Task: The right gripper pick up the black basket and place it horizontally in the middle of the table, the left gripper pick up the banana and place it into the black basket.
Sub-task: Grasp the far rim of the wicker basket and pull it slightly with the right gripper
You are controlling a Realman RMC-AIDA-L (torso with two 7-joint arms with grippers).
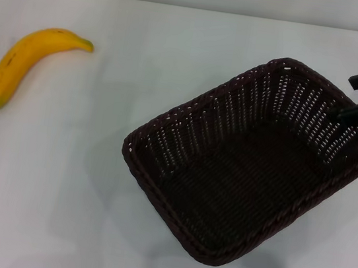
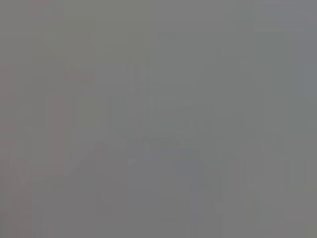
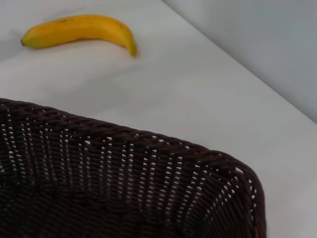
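The black basket (image 1: 197, 126) sits askew at the right of the white table (image 1: 76, 199), one corner pointing toward me. My right gripper (image 1: 354, 113) is at its far right rim, with a dark finger reaching over the braided edge, the jaws open. The right wrist view looks down into the basket (image 3: 124, 163) from that rim. The yellow banana (image 1: 22, 62) lies alone at the far left of the table, well apart from the basket, and it also shows beyond the basket in the right wrist view (image 3: 79, 29). My left gripper is out of view; its wrist view shows only plain grey.
A pale wall runs along the table's far edge (image 1: 197, 6). Bare white tabletop lies between the banana and the basket and along the front.
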